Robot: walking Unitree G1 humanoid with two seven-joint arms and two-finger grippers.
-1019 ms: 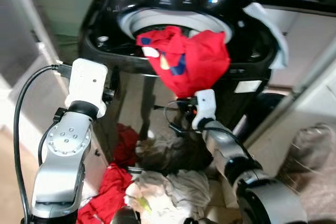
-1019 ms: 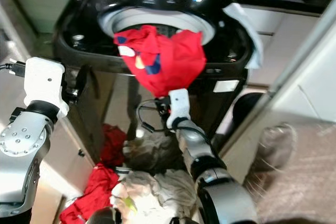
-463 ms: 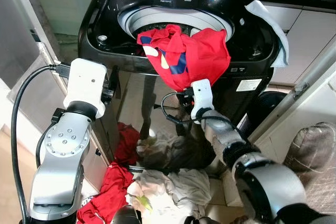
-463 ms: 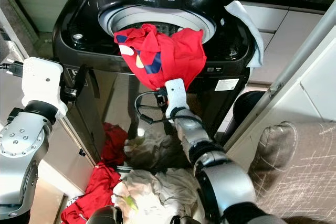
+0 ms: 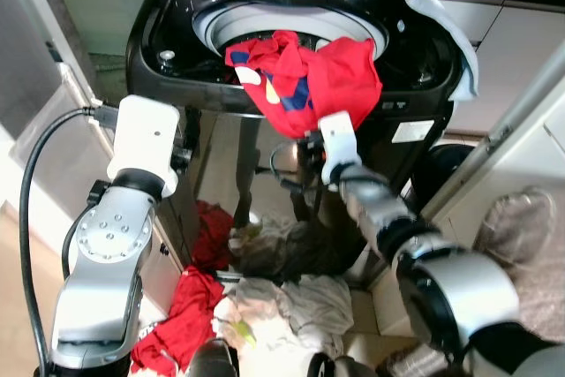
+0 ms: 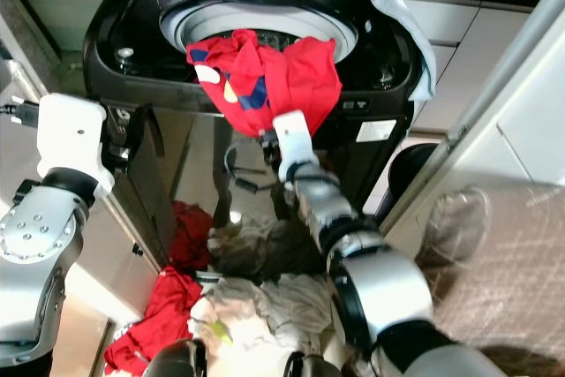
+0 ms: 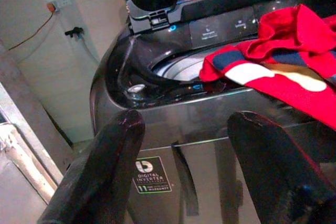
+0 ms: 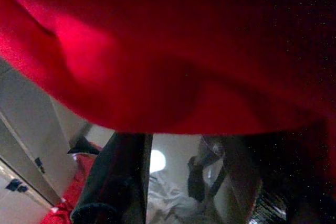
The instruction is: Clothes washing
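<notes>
Moved: right arm has pushed the red garment (image 5: 309, 86) up and forward since a second ago; the bundle still lies over the front rim of the washing machine (image 5: 168, 19), part of it above the drum opening (image 5: 221, 24).
Meaning: loading step looks nearly done; my read is one more push forward plus a release drops it into the drum.
Right end effector (image 6: 265, 134): buried under the cloth, just below the rim; can't tell whether the fingers are spread or pinching, though the garment rides on it.
Left end effector (image 7: 184, 156): fingers spread wide, nothing between them, parked facing the machine's front left corner, no change.
Garment: soft knit, limp and crumpled, bright red with navy and white patches; drapes over the edge, likely to slide back if let go short.
Machine: top loader, glossy black hard shell that mirrors the room, pale smooth ring around the drum, lit control panel at the back.
Floor pile (image 5: 282, 306): more laundry at the machine's foot, red, grey and off-white, loose heap.
Side: white cloth (image 5: 450, 41) hanging off the machine's right edge.
</notes>
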